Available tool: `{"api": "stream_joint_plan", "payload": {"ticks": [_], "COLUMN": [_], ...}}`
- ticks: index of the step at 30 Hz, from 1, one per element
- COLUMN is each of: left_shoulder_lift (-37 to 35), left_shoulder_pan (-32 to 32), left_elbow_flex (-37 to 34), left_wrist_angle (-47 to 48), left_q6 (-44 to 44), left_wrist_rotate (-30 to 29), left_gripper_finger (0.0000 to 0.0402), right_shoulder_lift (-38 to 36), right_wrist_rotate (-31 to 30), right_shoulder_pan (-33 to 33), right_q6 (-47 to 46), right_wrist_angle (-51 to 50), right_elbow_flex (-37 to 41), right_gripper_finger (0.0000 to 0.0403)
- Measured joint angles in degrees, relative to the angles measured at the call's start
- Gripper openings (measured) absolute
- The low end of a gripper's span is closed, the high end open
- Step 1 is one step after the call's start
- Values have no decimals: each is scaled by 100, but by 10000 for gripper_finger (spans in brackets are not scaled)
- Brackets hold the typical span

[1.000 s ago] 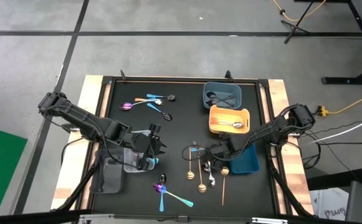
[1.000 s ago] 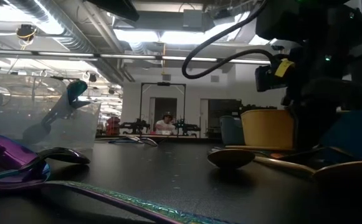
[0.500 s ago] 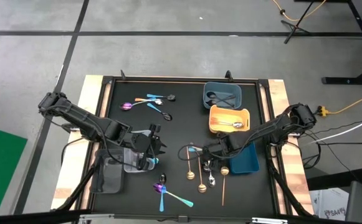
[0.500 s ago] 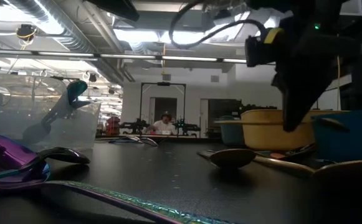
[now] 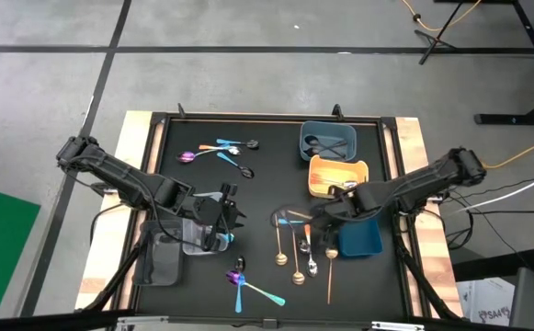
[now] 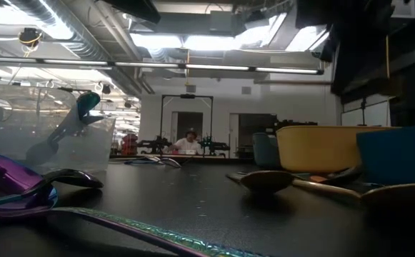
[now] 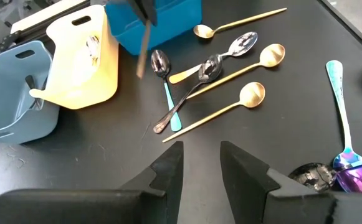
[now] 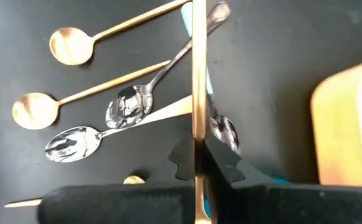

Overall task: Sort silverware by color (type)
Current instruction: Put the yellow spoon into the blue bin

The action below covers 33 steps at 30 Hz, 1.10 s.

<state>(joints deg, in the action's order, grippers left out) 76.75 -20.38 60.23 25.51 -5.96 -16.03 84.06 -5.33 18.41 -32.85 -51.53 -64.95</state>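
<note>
Silverware is mid-sort, and our right gripper (image 8: 197, 163) has its jaws pinched tight on the thin handle of a gold spoon (image 8: 198, 68), holding it above the loose pile of gold and silver spoons (image 5: 301, 253) at the middle of the black table (image 5: 257, 184). Just beside it stand the yellow plastic tray (image 5: 337, 176), the grey-blue tray (image 5: 327, 140) and the dark blue tray (image 5: 358, 237). We judge this the carry step: next we need to swing the spoon over its matching tray and release cleanly. Our left gripper (image 7: 200, 163) waits with jaws parted and empty over the clear tray (image 5: 188, 236). More purple and teal spoons (image 5: 219, 152) lie well apart at the far side.
</note>
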Motion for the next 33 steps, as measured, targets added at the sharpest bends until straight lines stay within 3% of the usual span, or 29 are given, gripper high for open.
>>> {"api": "stream_joint_plan", "payload": {"ticks": [12, 23, 33], "left_shoulder_lift": [0, 0, 0], "left_shoulder_pan": [0, 1, 0], "left_elbow_flex": [0, 0, 0], "left_wrist_angle": [-15, -17, -17], "left_q6": [0, 260, 260], "left_wrist_rotate": [0, 1, 2], "left_gripper_finger": [100, 100, 100], "right_shoulder_lift": [-965, -1280, -1277], "right_wrist_rotate": [-641, -1603, -1806], "right_shoulder_pan": [193, 1557, 2549], "right_q6": [-1260, -3834, -6084], "right_wrist_angle": [-1367, -2509, -2387], "right_elbow_flex": [0, 4, 833], "right_gripper_finger": [1, 1, 1]}}
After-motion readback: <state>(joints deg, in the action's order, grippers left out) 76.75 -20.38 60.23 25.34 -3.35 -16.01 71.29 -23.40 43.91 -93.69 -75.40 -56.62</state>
